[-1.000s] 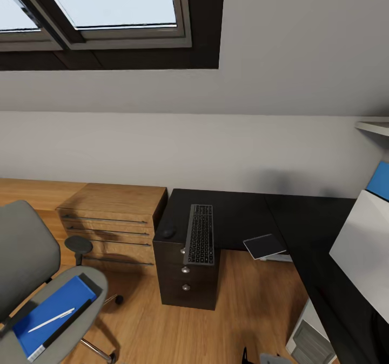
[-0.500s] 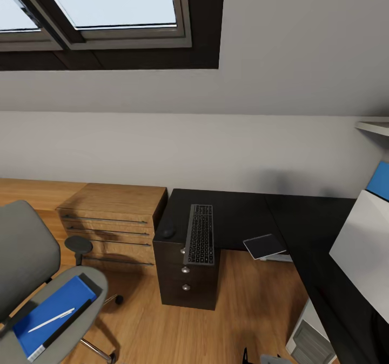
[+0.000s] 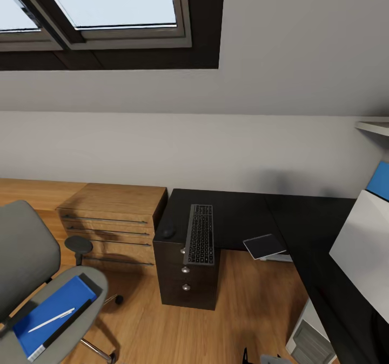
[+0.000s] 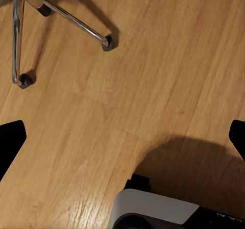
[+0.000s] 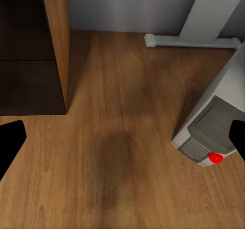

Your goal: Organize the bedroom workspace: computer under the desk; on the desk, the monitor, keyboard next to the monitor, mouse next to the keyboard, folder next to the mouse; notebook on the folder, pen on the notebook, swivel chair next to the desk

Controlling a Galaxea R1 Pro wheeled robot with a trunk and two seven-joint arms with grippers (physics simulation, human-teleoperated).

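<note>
Head view, nearest ground: the swivel chair (image 3: 32, 283) stands at lower left, its grey seat and back cut by the frame edge. The blue folder (image 3: 51, 314) lies flat on the seat, and the white pen (image 3: 52, 319) rests on top of it. A round black armrest (image 3: 79, 243) rises just beyond the seat.

At lower right, the computer (image 3: 309, 338) sits on the wooden floor (image 3: 162, 331) under the black desk (image 3: 243, 213), only its upper corner showing; in the right wrist view its grey front panel and red spot (image 5: 216, 157) are plain, beside a white desk leg (image 5: 209, 9).

Middle ground: the desk's drawer unit (image 3: 186, 285) with silver knobs stands between the chair and the computer. The keyboard (image 3: 200, 234) lies lengthwise on the desk end above it, overhanging the front edge slightly; the mouse (image 3: 168, 233) sits just to its left, hard to distinguish against the black top. The notebook (image 3: 264, 245) rests at the desk's inner corner, tilted and partly over the edge.

At right, the monitor (image 3: 362, 250) shows its white back, cropped by the frame.

Farther back: a light wooden dresser (image 3: 111, 223) touches the desk's left side; a skylight (image 3: 102, 7) opens above.

Left gripper (image 4: 122, 137) and right gripper (image 5: 122, 137): fingertips wide apart, holding nothing, above bare floor; chrome chair legs (image 4: 66, 17) lie ahead of the left.
</note>
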